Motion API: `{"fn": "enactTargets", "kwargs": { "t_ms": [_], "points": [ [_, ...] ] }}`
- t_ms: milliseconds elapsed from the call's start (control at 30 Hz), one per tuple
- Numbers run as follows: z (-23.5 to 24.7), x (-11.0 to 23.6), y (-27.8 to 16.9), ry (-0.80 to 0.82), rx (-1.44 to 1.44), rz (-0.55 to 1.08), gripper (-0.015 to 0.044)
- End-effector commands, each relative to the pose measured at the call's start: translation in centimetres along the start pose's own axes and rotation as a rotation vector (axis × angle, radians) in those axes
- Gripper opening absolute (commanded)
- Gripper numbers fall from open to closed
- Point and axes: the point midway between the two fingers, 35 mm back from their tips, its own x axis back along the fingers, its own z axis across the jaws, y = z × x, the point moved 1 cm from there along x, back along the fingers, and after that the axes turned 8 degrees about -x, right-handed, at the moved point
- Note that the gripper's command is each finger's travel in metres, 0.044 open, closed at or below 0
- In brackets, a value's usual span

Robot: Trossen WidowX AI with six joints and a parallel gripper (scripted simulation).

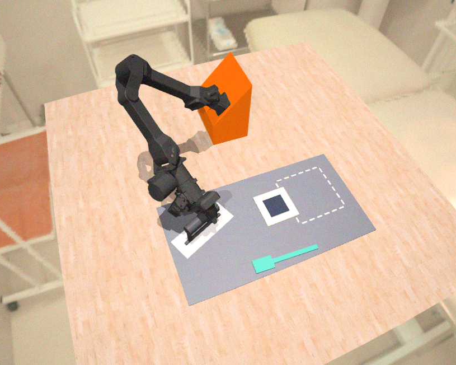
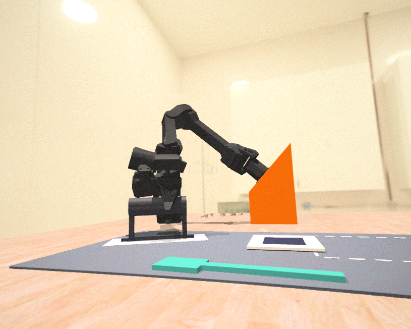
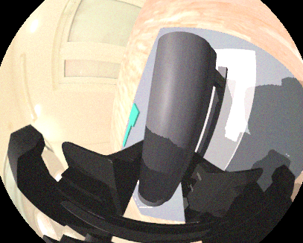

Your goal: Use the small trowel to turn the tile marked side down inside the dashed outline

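From above, the black hand gripped the dark cylindrical trowel handle over a white pad on the grey mat. Side on, the white square tile with a navy mark lay mark-up beside the dashed outline. At the wrist, the handle filled the frame.

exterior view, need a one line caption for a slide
Gripper shut on the dark trowel handle over its white pad; tile marked side up.

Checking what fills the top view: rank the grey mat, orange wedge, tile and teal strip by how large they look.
1. grey mat
2. orange wedge
3. tile
4. teal strip, which looks smallest in area though longer than the tile.
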Motion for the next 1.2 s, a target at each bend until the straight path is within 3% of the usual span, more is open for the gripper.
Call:
{"fn": "enactTargets", "kwargs": {
  "t_ms": [0, 267, 433, 1167],
  "points": [
    [0.4, 0.2, 0.1, 0.0, -0.001, -0.004, 0.0],
    [4.3, 3.5, -0.6, 0.001, -0.002, 0.001, 0.0],
    [4.6, 3.8, -0.6, 0.002, -0.002, 0.001, 0.0],
    [5.9, -1.0, -6.5, 0.007, -0.126, -0.283, 0.0]
  ]
}}
